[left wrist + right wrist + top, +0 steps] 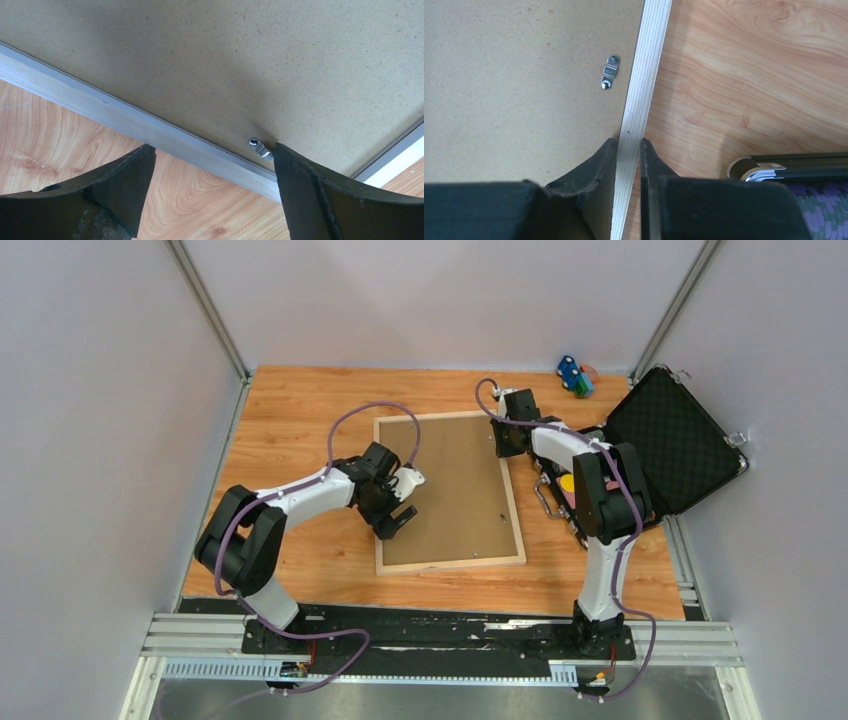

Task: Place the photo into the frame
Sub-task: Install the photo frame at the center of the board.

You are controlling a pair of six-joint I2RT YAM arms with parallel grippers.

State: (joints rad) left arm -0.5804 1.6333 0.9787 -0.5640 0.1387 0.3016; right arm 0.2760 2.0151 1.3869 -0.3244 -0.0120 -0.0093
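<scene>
The frame (515, 510) lies face down on the wooden table, its pale rails around a brown backing board (450, 485). The photo is hidden. My left gripper (405, 502) hangs open over the frame's left rail (125, 117), one finger over the table and the other over the board (225, 60), right beside a small metal clip (260, 147). My right gripper (503, 440) is shut on the frame's right rail (644, 75) near the far corner, one finger on either side of the rail. Another clip (610, 72) sits on the board (514, 75) just ahead of my right gripper (628, 142).
An open black case (670, 440) lies at the right of the table, close to the frame's right side; its edge (794, 165) shows beside the right gripper. Small coloured toys (574, 375) sit at the far right corner. Walls enclose the table on three sides.
</scene>
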